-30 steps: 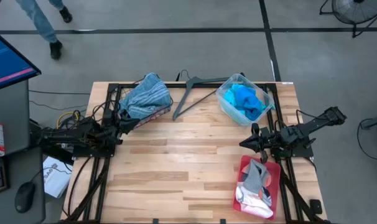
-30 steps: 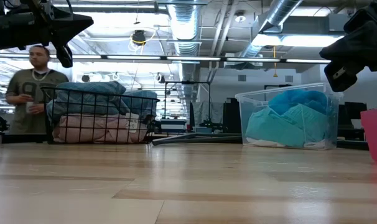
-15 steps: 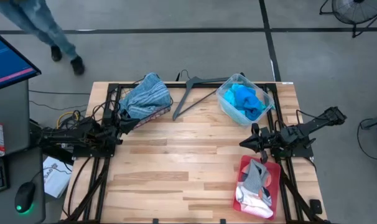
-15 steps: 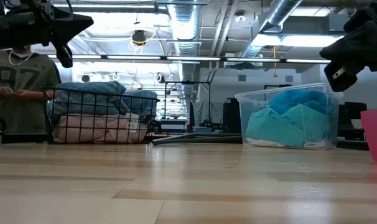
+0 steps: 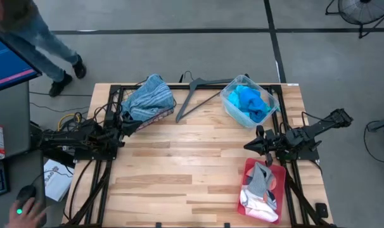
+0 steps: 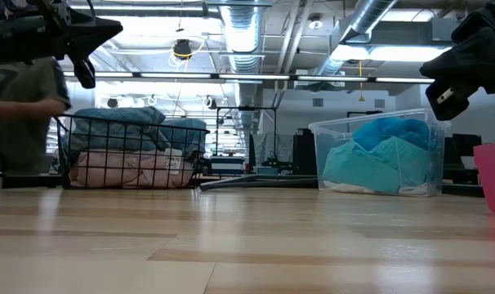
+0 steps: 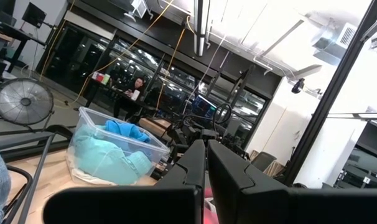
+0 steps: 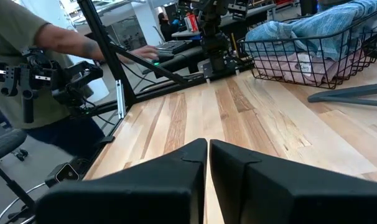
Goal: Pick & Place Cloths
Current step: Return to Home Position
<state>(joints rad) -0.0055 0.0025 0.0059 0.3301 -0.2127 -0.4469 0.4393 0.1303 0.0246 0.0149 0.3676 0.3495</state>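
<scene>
Left pincer [image 5: 134, 123]: clenched, empty, raised off table [image 5: 179, 171] at left edge, just beside wire basket [image 6: 133, 151].
Right pincer [image 5: 246, 145]: clenched, empty, raised at right edge, between clear bin [image 6: 325, 139] and pink bin [image 6: 494, 175].
Wire basket, far left corner: blue-white striped cloth [image 5: 149, 95] on top, pink cloth [image 6: 125, 170] beneath.
Clear bin, far right: turquoise and bright blue cloths [image 5: 249, 102].
Pink bin, near right: white and grey socks [image 5: 262, 187].
Grey hanger [image 5: 185, 101]: flat between basket and clear bin.
</scene>
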